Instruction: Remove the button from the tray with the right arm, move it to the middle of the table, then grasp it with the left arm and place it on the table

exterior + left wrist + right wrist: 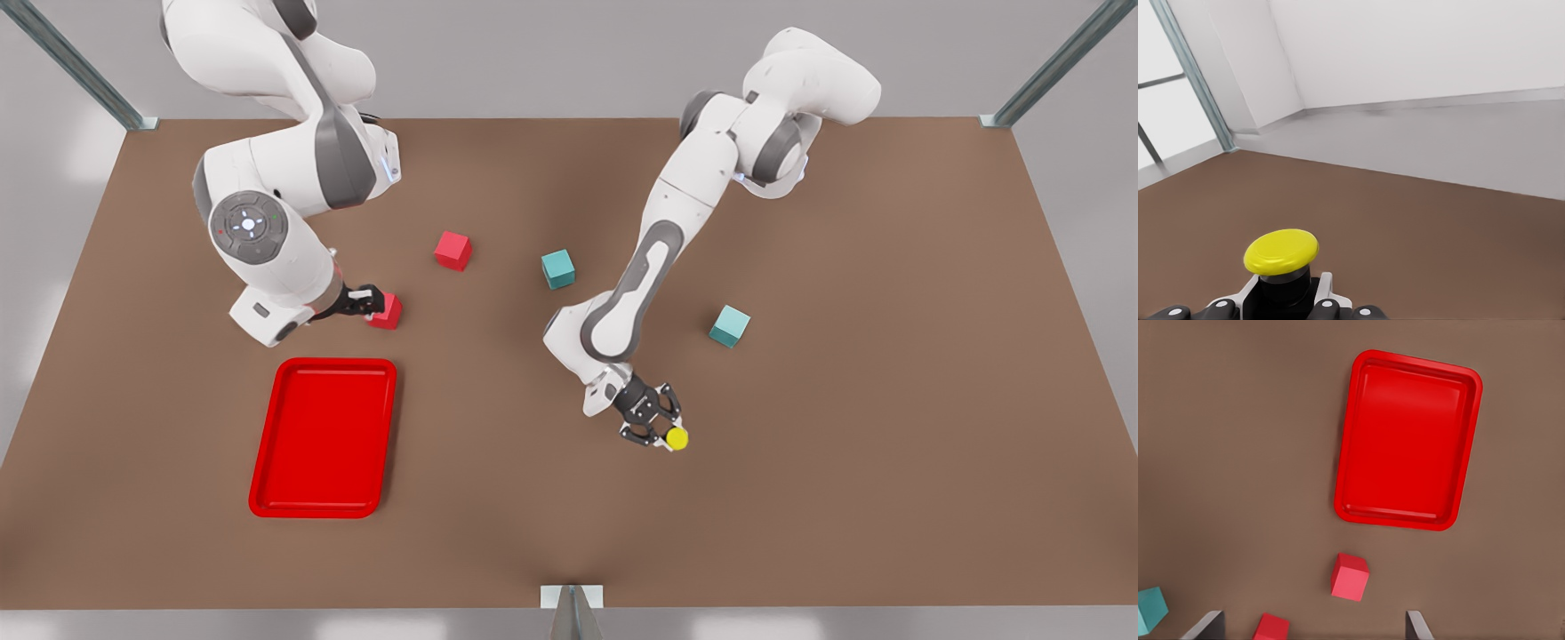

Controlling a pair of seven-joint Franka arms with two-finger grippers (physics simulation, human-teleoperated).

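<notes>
The left gripper (659, 430), clamped on the button (677, 438) right of the empty tray (267, 476), could tip the button if it lets go above the table (889, 427), while the right gripper (372, 302) waits, fingers spread, near the tray.

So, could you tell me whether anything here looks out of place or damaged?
Nothing stands out. The left gripper holds the button, which looks intact. The tray sits flat and empty on the table. The right gripper waits open near a red cube.
</notes>
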